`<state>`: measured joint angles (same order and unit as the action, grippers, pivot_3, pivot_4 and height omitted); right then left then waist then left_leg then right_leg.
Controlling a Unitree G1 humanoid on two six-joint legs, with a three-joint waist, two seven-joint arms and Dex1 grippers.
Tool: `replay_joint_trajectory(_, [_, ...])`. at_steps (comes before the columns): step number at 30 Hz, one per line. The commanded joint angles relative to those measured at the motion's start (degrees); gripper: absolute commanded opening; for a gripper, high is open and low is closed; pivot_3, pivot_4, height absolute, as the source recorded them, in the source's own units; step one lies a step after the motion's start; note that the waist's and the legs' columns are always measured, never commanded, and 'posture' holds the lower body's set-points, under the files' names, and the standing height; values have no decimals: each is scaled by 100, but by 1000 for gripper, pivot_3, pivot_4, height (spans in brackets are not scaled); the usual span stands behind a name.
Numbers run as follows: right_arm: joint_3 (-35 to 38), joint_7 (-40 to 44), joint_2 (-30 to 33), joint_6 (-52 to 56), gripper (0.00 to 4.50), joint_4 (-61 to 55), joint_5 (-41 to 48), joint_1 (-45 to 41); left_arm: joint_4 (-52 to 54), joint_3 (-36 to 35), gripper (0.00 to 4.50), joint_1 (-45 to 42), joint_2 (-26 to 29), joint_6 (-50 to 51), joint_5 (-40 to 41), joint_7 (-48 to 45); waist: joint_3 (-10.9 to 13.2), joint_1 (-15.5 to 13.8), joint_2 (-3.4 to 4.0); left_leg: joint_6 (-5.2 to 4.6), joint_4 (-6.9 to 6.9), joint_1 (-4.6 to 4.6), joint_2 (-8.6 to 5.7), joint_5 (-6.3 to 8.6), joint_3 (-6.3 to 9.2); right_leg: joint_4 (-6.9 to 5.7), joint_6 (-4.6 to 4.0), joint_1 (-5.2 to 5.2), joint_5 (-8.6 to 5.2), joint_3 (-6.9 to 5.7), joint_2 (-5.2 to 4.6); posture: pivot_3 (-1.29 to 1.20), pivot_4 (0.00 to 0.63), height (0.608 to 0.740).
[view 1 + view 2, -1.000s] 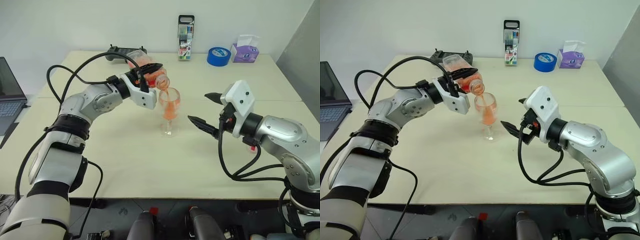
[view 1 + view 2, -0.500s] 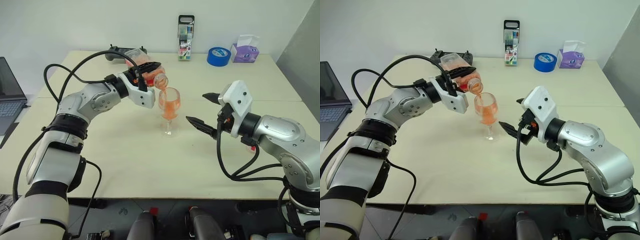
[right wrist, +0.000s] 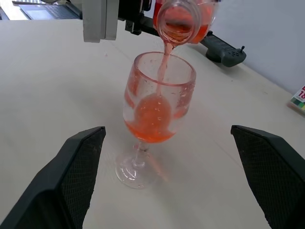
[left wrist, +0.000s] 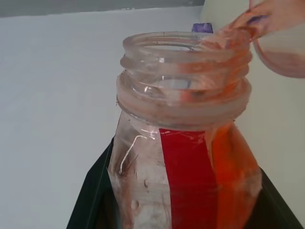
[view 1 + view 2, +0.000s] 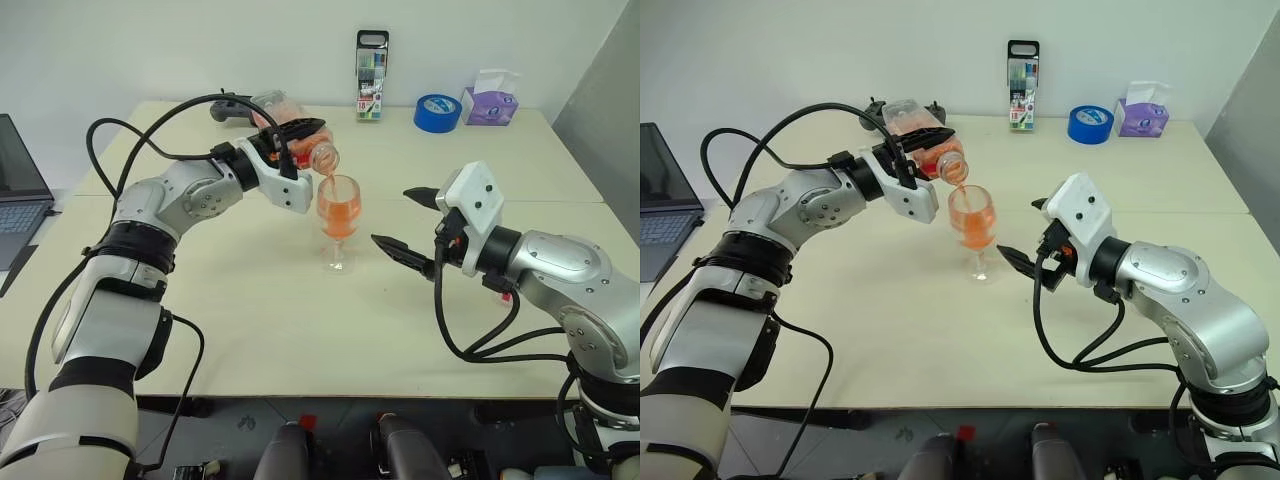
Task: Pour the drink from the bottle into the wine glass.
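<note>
We are holding the bottle [image 5: 291, 130] in our left gripper [image 5: 300, 135], and its black fingers are pinching the bottle tight. We are tipping the bottle so its open mouth is pointing down over the wine glass [image 5: 338, 222]. The cap is off. The drink [image 3: 164, 59] is running out in a thin orange stream and falling into the bowl of the glass. The glass is standing upright on the table [image 5: 300, 330], near the middle, and orange drink is filling much of its bowl. Some drink is sitting in the bottle too, near the neck.

Our right gripper [image 5: 408, 222] is hanging just beside the glass, on its right side, not touching it. Its two black fingers [image 3: 80, 167] are spread wide apart and are holding nothing.

At the far edge of the table a tall case of markers [image 5: 372, 61], a blue roll of tape [image 5: 437, 111] and a purple tissue box [image 5: 489, 100] are standing. A laptop [image 5: 18, 190] is sitting at the left.
</note>
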<state>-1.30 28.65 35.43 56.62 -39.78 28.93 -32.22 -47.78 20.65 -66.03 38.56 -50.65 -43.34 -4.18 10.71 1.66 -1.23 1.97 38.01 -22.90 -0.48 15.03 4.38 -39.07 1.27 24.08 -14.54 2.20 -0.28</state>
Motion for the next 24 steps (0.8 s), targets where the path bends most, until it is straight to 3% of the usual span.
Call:
replay_joint_trajectory(1, [67, 18, 62, -38, 4500, -192, 68, -104, 60, 2, 1691, -282, 135, -90, -35, 161, 0, 0, 0, 0, 0, 0, 0, 0, 0, 0, 0, 0, 0, 0, 0, 0, 150, 740])
replay_joint_trajectory(17, [33, 33, 117, -102, 4500, -195, 26, -71, -56, -12, 1691, -321, 104, -134, -50, 331, 0, 0, 0, 0, 1, 0, 0, 0, 0, 0, 0, 0, 0, 0, 0, 0, 150, 740])
replay_joint_trajectory(24, [122, 41, 60, -96, 4500, -198, 126, -162, -178, -614, 1691, -159, -313, 342, 1439, -502, 0, 0, 0, 0, 5, -2, -1, 0, 1, -1, 0, 0, 0, -2, -1, 0, 150, 740])
